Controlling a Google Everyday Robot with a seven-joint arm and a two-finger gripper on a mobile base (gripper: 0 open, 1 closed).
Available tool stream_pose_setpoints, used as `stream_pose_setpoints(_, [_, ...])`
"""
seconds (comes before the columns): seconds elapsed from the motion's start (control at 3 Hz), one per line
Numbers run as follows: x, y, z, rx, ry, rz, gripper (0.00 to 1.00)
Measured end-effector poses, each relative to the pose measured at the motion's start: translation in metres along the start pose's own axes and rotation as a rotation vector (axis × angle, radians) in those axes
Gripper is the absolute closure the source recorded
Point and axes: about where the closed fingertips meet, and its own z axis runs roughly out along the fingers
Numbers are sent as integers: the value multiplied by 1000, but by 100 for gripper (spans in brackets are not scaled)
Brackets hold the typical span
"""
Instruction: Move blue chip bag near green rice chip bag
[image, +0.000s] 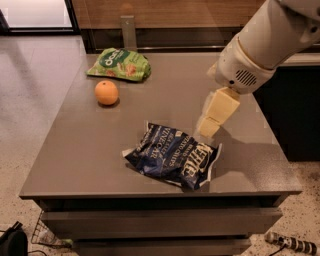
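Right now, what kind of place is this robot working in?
Probably an office break area: snacks, the blue chip bag, green rice chip bag and an orange, on a grey table, with a wood-panelled counter behind. The gripper hovers by the blue chip bag's right end.

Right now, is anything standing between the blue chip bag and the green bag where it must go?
Only the orange, just left of the straight path from the blue bag to the green bag. The claw hangs by the blue bag's right end.
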Motion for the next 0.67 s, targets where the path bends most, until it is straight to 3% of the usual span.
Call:
stream_pose_setpoints(0.33, [-19,6,47,-35,-126,71,0])
stream_pose_setpoints(0.67, [-15,19,82,-41,-250,128,0])
